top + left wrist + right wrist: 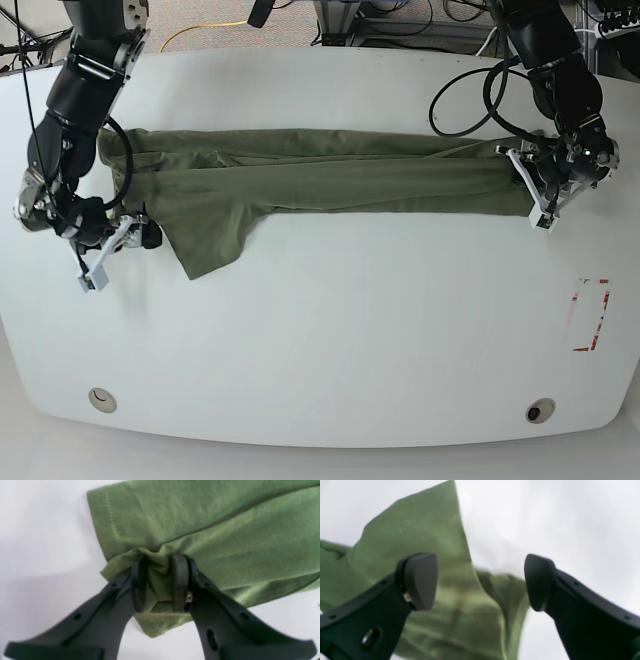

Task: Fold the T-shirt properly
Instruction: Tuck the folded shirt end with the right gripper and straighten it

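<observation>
One T-shirt (320,175) lay stretched in a long band across the far half of my counter (330,340), reaching from near one short edge to near the other, with one flap hanging toward the near edge. I had two tools on it. My left tool (160,582) was clenched on a bunched fold at the hem end of the shirt (212,530). My right tool (480,582) stood released, jaws wide apart, with the cloth (420,542) beneath and nothing pinched between them. One small red mark (592,315) sat near the counter's short edge.
</observation>
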`<state>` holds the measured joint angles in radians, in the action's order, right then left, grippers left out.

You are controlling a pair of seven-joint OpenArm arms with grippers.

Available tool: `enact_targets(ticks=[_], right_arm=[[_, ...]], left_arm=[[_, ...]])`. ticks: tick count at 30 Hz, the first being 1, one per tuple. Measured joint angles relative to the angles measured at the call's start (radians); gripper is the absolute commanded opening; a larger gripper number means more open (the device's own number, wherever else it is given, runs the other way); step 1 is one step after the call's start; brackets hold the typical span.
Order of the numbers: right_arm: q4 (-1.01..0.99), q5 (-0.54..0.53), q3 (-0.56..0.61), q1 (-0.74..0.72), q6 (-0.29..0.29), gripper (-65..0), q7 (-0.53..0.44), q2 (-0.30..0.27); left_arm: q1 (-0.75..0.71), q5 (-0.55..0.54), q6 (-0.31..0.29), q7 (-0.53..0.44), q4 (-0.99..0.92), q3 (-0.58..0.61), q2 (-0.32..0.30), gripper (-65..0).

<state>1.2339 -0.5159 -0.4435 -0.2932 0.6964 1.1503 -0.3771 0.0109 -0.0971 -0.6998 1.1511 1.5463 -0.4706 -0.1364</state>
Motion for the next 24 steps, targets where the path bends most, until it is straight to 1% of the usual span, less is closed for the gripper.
enact_targets(ticks=[4, 7, 12, 18, 24], right_arm=[[-0.087, 0.014, 0.039, -0.045, 0.0, -14.0, -0.08, 0.023], [-0.156, 0.03, 0.061, -0.073, -0.001, -14.0, -0.103, 0.022], [-0.246, 0.038, 0.118, -0.099, -0.001, -14.0, -0.208, 0.018], [-0.307, 0.029, 0.137, -0.098, -0.001, -14.0, -0.281, 0.037], [-0.306, 0.014, 0.137, -0.085, 0.0, -14.1, -0.296, 0.069]], left_arm=[[0.0, -0.002, 0.0, 0.0, 0.0, 0.0, 0.0, -51.1], [-0.008, 0.0, 0.0, -0.004, 0.002, 0.0, 0.0, -51.1], [-0.014, -0.001, 0.002, -0.014, 0.005, 0.0, 0.0, -51.1], [-0.016, 0.0, 0.002, -0.015, 0.006, 0.0, 0.0, -51.1], [-0.016, -0.001, 0.002, -0.016, 0.005, 0.0, 0.0, -51.1]])
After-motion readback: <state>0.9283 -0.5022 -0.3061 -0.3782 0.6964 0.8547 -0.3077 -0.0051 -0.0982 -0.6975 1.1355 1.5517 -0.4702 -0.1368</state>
